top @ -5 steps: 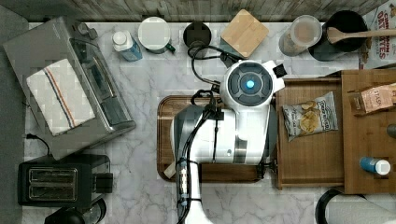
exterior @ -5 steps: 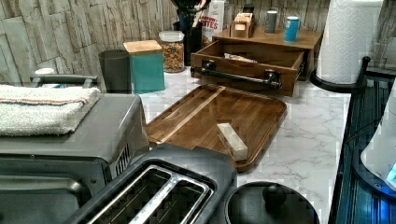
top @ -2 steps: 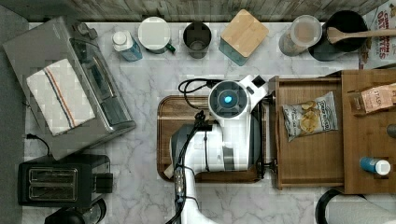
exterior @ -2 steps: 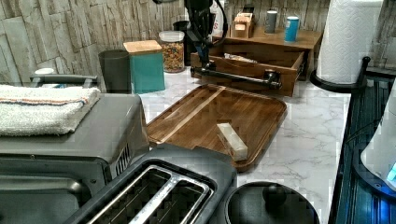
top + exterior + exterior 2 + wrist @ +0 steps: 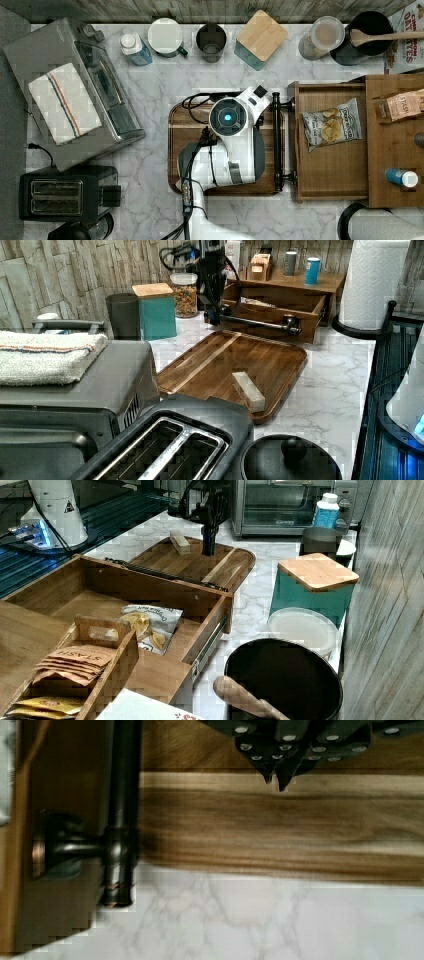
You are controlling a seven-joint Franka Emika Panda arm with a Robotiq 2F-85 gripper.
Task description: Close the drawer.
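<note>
One drawer (image 5: 334, 167) open (one chip bag (image 5: 332, 124) inside); gripper (image 5: 278, 779) closed.

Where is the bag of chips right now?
The bag of chips lies flat inside the open drawer, toward the top view's right, just past the black bar handle and beside the cutting board.

Gripper (image 5: 278, 780) over board (image 5: 187, 130), bare wood between it and handle (image 5: 277, 140), chip bag (image 5: 332, 129) inside open drawer (image 5: 330, 165)
</note>
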